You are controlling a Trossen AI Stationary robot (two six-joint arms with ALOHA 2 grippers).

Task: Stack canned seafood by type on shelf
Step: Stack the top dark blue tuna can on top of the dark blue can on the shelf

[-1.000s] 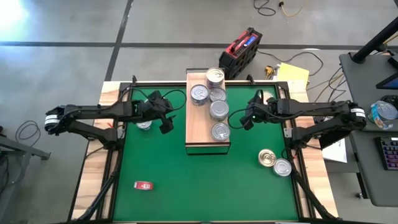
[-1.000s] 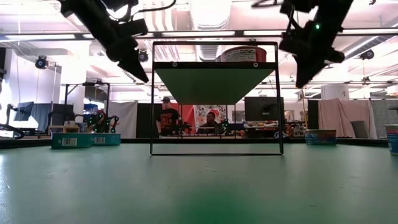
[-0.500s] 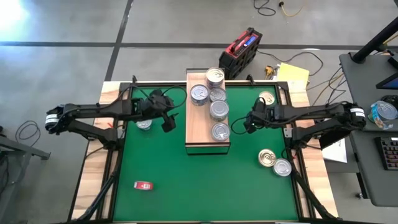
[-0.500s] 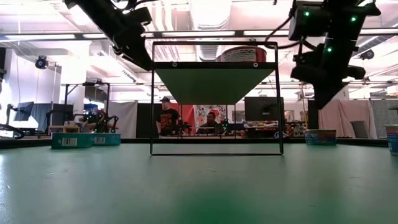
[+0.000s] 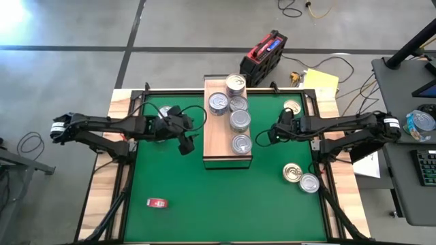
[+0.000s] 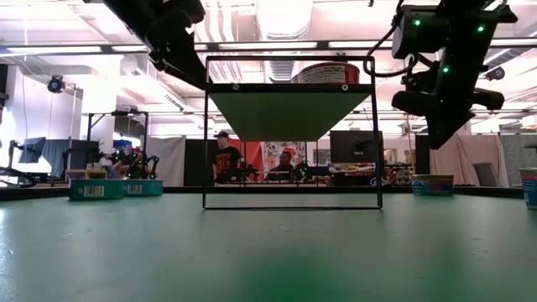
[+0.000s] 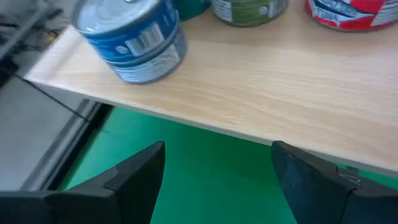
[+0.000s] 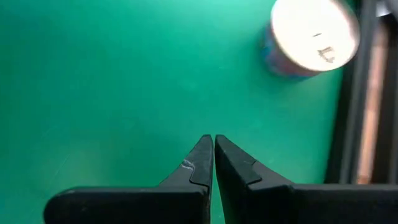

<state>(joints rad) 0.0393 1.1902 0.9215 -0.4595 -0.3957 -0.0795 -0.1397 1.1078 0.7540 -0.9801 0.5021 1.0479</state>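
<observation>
Nearest the front edge of the green mat (image 5: pixel 225 204), a small red flat object (image 5: pixel 157 202) lies alone at the left. At the right, a gold-lidded tin (image 5: pixel 293 172) and a silver-lidded tin (image 5: pixel 309 182) rest touching, not yet shelved.

Further in, the left gripper (image 5: pixel 184 141) is held just beside the shelf's left edge, fingers spread and empty. Over the last second it has been swung slightly nearer along that edge. The right gripper (image 5: pixel 270 135) is seen just right of the shelf (image 5: pixel 219 136), its fingers pressed together on nothing. Its arm has been drawn nearer, so that a third loose tin (image 5: pixel 291 107) at the far right of the mat is uncovered. With both grippers empty, a fresh pick is judged to be due.

On the shelf five tins (image 5: pixel 240 120) stand towards its right and far end. Something pale (image 5: pixel 165 111) beside the left arm is another tin.

Only lids are given from above. In the left wrist view labels are shown: a blue tin (image 7: pixel 130 40) at the board's corner, with green and red ones beyond. The closed fingertips (image 8: pixel 205 163) are confirmed by the right wrist view.
</observation>
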